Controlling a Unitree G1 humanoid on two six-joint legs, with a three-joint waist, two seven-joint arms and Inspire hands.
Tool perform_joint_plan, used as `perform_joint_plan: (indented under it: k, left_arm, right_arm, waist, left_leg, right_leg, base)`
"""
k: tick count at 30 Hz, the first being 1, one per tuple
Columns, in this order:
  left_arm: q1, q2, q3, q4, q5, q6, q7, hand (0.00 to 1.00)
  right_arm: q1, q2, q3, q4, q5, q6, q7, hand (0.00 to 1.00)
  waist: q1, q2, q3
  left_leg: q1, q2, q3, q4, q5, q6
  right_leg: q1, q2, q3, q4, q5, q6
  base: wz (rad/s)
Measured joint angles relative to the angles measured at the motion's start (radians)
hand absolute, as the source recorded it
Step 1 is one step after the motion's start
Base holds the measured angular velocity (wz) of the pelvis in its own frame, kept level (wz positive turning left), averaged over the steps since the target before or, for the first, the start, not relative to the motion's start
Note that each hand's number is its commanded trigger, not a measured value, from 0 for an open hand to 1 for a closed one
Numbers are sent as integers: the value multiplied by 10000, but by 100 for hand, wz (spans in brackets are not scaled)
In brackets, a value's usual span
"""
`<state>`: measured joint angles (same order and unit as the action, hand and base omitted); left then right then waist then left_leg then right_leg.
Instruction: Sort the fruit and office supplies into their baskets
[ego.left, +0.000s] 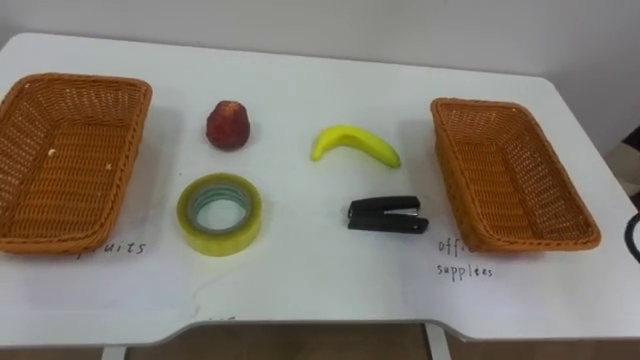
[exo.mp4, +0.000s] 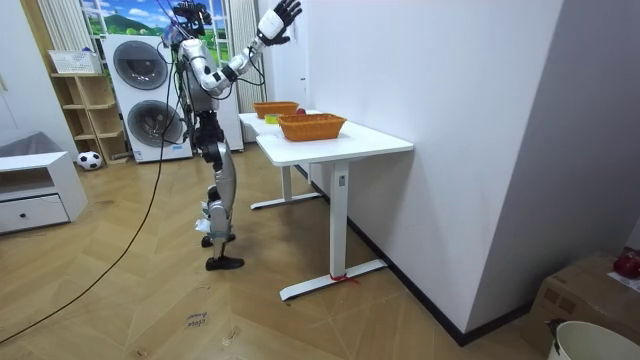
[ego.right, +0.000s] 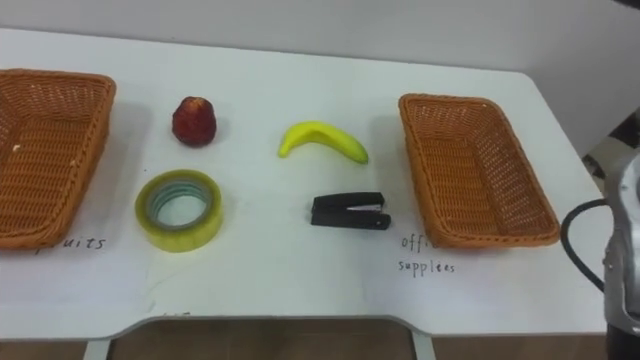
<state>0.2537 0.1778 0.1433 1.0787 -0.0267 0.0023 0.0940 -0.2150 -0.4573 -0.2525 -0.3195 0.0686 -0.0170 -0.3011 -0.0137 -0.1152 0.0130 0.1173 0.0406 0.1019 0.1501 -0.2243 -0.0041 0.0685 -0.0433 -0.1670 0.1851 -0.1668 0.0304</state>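
Note:
On the white table (ego.left: 300, 260) lie a red apple (ego.left: 228, 125), a yellow banana (ego.left: 355, 144), a roll of yellowish tape (ego.left: 219, 213) and a black stapler (ego.left: 386, 215). The left wicker basket (ego.left: 125, 150) sits by the handwritten word for fruits. The right wicker basket (ego.left: 455, 165) sits by the words for office supplies. Both baskets hold nothing. In the room view I stand at the table's long side with my right hand (exo.mp4: 280, 20) raised high, its fingers spread open. A grey part of my right arm (ego.right: 625, 240) shows past the table's right edge.
The table's back edge meets a white wall (ego.left: 400, 25). Behind me in the room view stand washing machines (exo.mp4: 150, 100), a shelf (exo.mp4: 85, 110) and a low white cabinet (exo.mp4: 35, 195). Wooden floor (exo.mp4: 150, 300) lies around the table.

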Motion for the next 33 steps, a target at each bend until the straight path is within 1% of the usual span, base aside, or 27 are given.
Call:
perform_joint_plan:
  k: [3, 4, 6, 8, 10, 13, 17, 19, 22, 26, 27, 29, 31, 33]
  left_arm:
    - [5, -19, -17, -249, -1, 79, -138, 0]
    - [1, -24, -24, -373, -1, 140, -172, 0]
    - [3, -38, -39, -506, -9, 144, -184, 0]
    - [15, -40, -40, -570, -8, 146, -185, 0]
    - [-34, -36, -82, -595, -6, 144, -194, 0]
    - [-96, -20, -86, -580, -10, 132, -261, 0]
    - [-91, 23, -87, -572, -9, 134, -265, 0]
    - [-133, 37, -82, -577, -9, 134, -325, 0]
    - [-176, 62, -85, -593, -9, 134, -452, 0]
    - [-218, 224, -113, -592, -8, 134, -662, 0]
    - [-253, 303, -222, -591, -8, 134, -692, 0]
    - [-313, 395, -300, -591, -9, 134, -794, 0]
    - [-382, 410, -304, -591, -9, 131, -852, 0]
    - [-419, 407, -304, -591, -6, 131, -848, 0]
  right_arm:
    - [84, 0, 347, 41, -21, 185, 797, 0]
    - [195, 0, 433, 40, -37, 263, 1108, 0]
    - [301, 0, 545, 40, -90, 411, 1499, 0]
    - [308, 0, 682, 43, -357, 515, 1833, 0]
    - [310, 2, 791, 178, -753, 532, 2169, 0]
    - [456, 6, 899, 336, -1243, 659, 2606, 0]
    - [454, 6, 1316, 346, -1960, 767, 3217, 0]
    - [454, 4, 1518, 346, -2376, 832, 3785, 0]
    - [454, 3, 1544, 346, -2531, 842, 4523, 0]
    - [455, 3, 1545, 406, -2704, 842, 5084, 0]
    - [454, 3, 1546, 459, -2706, 842, 5258, 0]
    - [455, 3, 1546, 581, -2708, 842, 5514, 0]
    - [454, 3, 1551, 684, -2724, 842, 5833, 0]
    - [454, 3, 1553, 686, -2723, 842, 6099, 0]
  waist:
    - [-12, 49, 25]
    - [-1, 68, 6]
    - [15, 99, -19]
    - [12, 133, -67]
    - [69, 117, -127]
    - [219, 55, -171]
    - [242, -8, -157]
    - [237, -34, -137]
    - [278, -53, -119]
    - [345, -138, -79]
    - [355, -165, -67]
    - [389, -193, -73]
    - [462, -217, -89]
    - [470, -213, -87]
  left_leg:
    - [-20, 6, -2, -4, -1, -1]
    - [-30, 10, -9, -7, -2, -1]
    - [-48, 10, -29, -7, -1, -1]
    - [-62, 9, -81, 0, -1, -1]
    - [-20, 9, -134, 11, 0, -1]
    - [22, 9, -241, 12, 1, 0]
    - [11, -7, -228, 13, 1, -1]
    - [-23, 1, -243, 25, 1, -1]
    - [-31, 1, -254, 26, 1, -2]
    - [-56, 2, -296, 22, 1, -1]
    - [-66, 1, -322, 22, 0, -2]
    - [-83, 1, -346, 21, 1, -2]
    - [-122, -5, -363, 22, 1, -1]
    - [-180, -10, -376, 34, 1, -1]
  right_leg:
    - [-19, 7, -4, -2, 3, -5]
    - [-26, 11, -11, -2, 3, -5]
    - [-35, 6, -51, -3, 3, -5]
    - [-30, -2, -151, -3, 3, -5]
    - [21, -1, -168, -9, 3, -5]
    - [86, 2, -156, -22, 3, -5]
    - [159, -2, -187, -178, 4, -5]
    - [159, 0, -229, -173, 5, -7]
    - [161, -3, -238, -157, 6, -9]
    - [157, -3, -279, -157, 8, -12]
    - [157, -3, -297, -157, 9, -13]
    - [154, -2, -313, -159, 9, -13]
    - [126, -8, -313, -160, 9, -13]
    - [88, -11, -293, -164, 9, -13]
  base:
    - [0]
    - [0]
    - [3]
    - [6]
    - [4]
    - [3]
    - [2]
    - [6]
    - [1]
    - [2]
    - [5]
    - [4]
    - [0]
    - [0]
